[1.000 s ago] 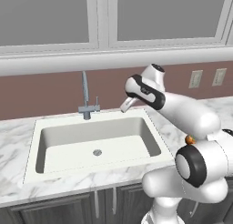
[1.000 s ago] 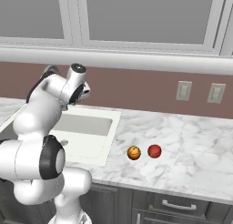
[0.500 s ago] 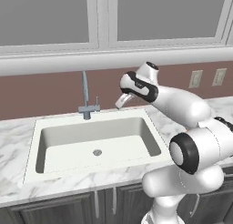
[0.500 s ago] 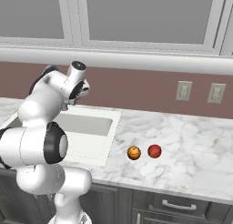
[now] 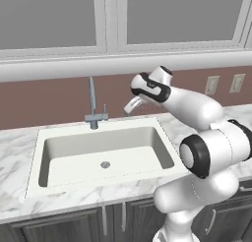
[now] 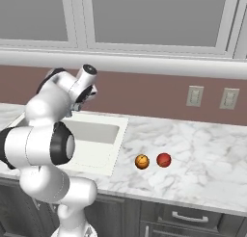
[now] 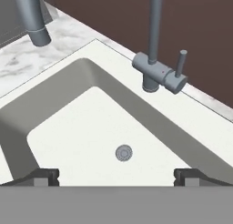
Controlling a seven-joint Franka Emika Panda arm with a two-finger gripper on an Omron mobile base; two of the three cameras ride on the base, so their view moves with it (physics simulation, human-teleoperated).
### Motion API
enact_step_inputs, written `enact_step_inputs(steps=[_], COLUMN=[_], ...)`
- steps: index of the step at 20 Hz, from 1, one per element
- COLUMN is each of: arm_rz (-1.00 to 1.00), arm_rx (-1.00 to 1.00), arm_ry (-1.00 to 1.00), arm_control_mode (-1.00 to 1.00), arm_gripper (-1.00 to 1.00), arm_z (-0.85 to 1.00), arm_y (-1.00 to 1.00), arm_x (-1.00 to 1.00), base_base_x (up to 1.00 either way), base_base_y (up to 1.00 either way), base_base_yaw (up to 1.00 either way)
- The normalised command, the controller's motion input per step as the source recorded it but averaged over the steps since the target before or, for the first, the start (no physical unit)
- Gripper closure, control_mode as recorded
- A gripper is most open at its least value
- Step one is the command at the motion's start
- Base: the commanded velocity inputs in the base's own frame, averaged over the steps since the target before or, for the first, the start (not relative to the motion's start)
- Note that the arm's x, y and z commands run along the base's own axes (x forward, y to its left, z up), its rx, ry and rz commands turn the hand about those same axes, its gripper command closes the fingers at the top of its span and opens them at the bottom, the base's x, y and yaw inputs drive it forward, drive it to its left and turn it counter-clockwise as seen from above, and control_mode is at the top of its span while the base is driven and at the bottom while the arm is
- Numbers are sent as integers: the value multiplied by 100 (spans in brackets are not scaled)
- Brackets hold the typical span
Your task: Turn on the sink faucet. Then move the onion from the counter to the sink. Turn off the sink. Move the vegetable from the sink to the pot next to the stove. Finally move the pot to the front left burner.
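Faucet (image 5: 92,101): stands upright on the rear rim of the sink (image 5: 34,184), near the rim's middle. Its thin spout rises from a grey base; in the hand view the small lever (image 7: 181,62) stands upright on the side of that base (image 7: 159,75), and the spout end (image 7: 38,35) shows against the counter beyond the sink.

Surface (image 6: 202,159): white marble with grey veins, running along the brown back wall (image 5: 44,101) under the windows. Two outlets (image 6: 194,96) are set in the wall to the right of the sink.

Sink: set into the surface, with a round drain (image 5: 105,164) in the middle of its floor.

Arm: reaches from the base over the right rear corner of the sink. The jaws (image 5: 133,105) are spread wide and hold nothing. They hover above the rim, to the right of the faucet and apart from it, angled down toward the basin.

Onion (image 6: 164,160): rests on the surface well to the right of the sink, just beside an orange ball (image 6: 142,161) that lies on its sink side.
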Motion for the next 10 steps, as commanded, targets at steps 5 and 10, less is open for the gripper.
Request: enact_step_inputs(steps=[5, 10], arm_rz=[2, 5], arm_rx=[7, 4], arm_ry=[0, -2], arm_control_mode=[-100, -100], arm_gripper=[-100, -100], arm_z=[-1, 0], arm_y=[3, 5], arm_x=[2, 0], base_base_x=[0, 0], base_base_y=[0, 0], base_base_yaw=[0, 0])
